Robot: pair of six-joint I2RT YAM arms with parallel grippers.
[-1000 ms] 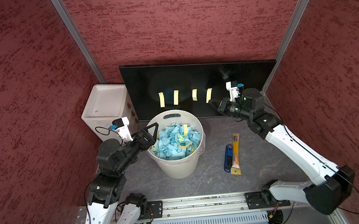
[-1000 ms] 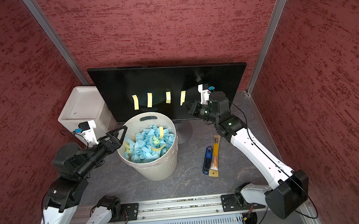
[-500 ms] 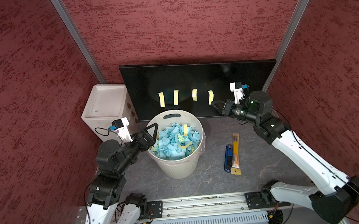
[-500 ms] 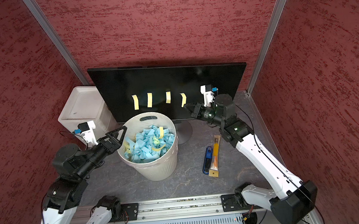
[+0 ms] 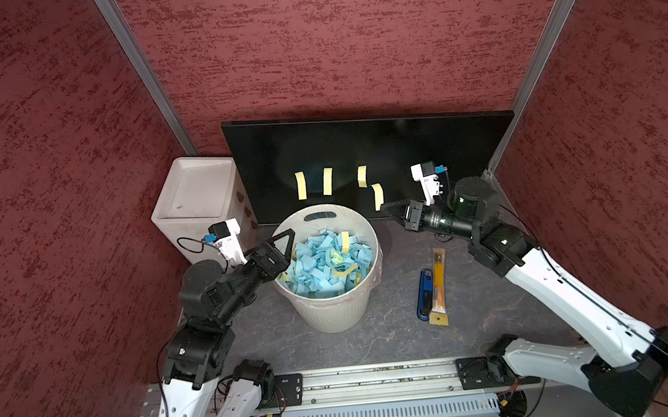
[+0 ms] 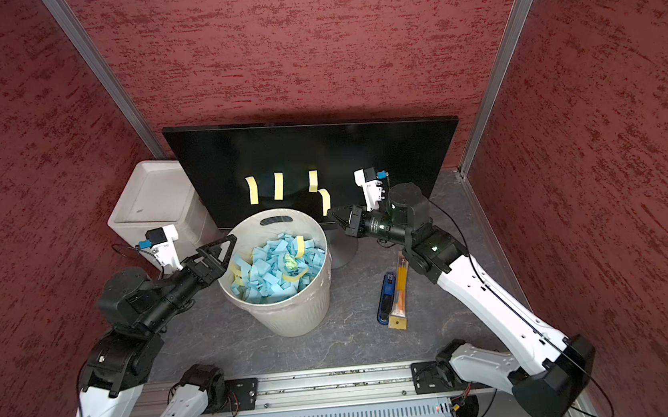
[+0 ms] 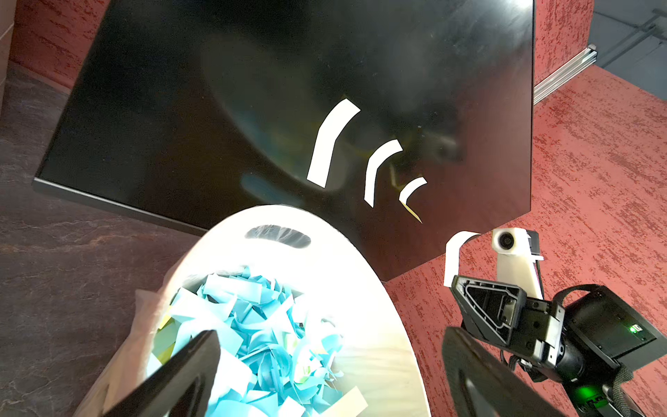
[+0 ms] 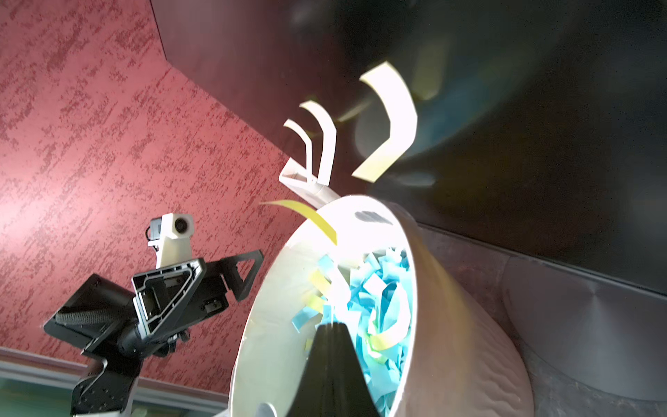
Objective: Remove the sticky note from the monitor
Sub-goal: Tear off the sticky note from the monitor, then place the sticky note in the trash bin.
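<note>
The black monitor (image 5: 401, 140) stands at the back with three yellow sticky notes (image 5: 327, 181) stuck in a row on its screen. A fourth sticky note (image 5: 377, 196) hangs lower, curled and away from the row, and my right gripper (image 5: 384, 208) is shut on its bottom end. The left wrist view shows this note (image 7: 453, 256) rising from the right gripper (image 7: 454, 283), in front of the monitor's corner. My left gripper (image 5: 281, 246) is open with nothing in it, over the left rim of the white bin (image 5: 376, 251).
The bin is full of blue and yellow paper scraps. A white box (image 5: 197, 193) stands at the back left beside the monitor. A blue stapler (image 5: 424, 292) and a yellow pencil pack (image 5: 439, 287) lie on the table right of the bin.
My right gripper has drawn back from the screen and towards the bin, taking the rightmost sticky note out of the row. The left arm has not moved.
</note>
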